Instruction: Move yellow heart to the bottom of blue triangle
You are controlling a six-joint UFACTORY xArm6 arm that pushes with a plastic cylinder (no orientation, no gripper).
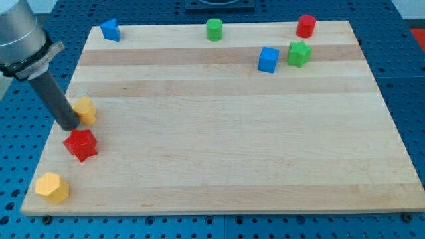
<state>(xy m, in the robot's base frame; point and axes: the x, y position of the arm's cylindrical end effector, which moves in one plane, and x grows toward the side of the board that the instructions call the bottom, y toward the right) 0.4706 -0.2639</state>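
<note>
Dark rod tip [68, 126] touching yellow heart block [85, 110] from view's left-bottom, presumably to push toward blue triangle block [109, 30] up top; no claw fitted.

The pale wooden surface [219, 153] carries eight small blocks, all near its edges. Along the view's top lie the blue triangle [110, 30] at the left corner, a green cylinder [214, 29] in the middle and a red cylinder [306, 26] toward the right. Just below the red one, a green star [299, 54] sits close beside a blue cube [268, 60]. Down the left edge lie the yellow heart [85, 110], a red star [81, 145] and a yellow hexagon [52, 187].
</note>
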